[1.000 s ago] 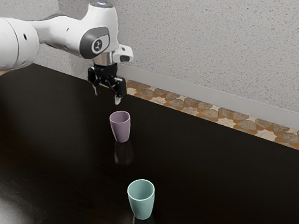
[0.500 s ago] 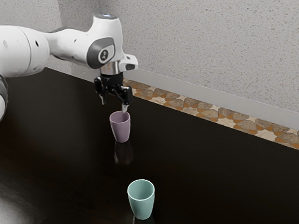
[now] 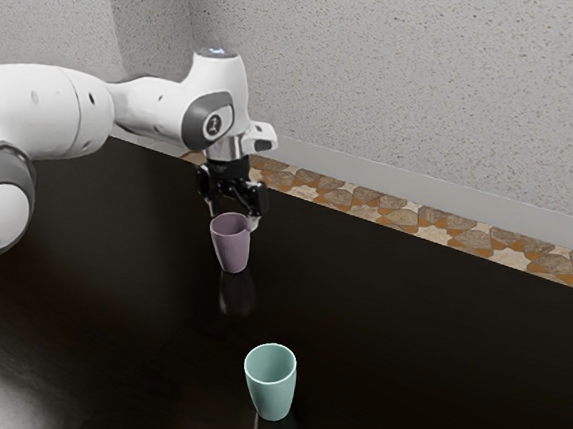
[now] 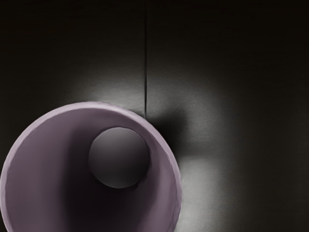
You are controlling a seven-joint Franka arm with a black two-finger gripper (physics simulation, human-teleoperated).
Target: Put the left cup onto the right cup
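Observation:
A purple cup [image 3: 230, 242] stands upright on the dark table [image 3: 407, 325], toward the back. My gripper [image 3: 233, 211] hangs open just above its rim, its fingers straddling the far part of the rim without closing on it. In the wrist view I look straight down into the purple cup [image 4: 91, 169], its round bottom visible right under my hand. A teal cup [image 3: 270, 381] stands upright nearer the front edge of the table, well apart from the purple one.
The dark glossy table has a seam line [image 4: 146, 53] running away from the cup. A speckled grey wall [image 3: 429, 76] with a patterned floor strip [image 3: 417, 218] lies behind the table. Open table surface surrounds both cups.
My hand has moved toward the exterior view's right and come down, from well above and behind the purple cup to just over its rim. Neither cup has moved.

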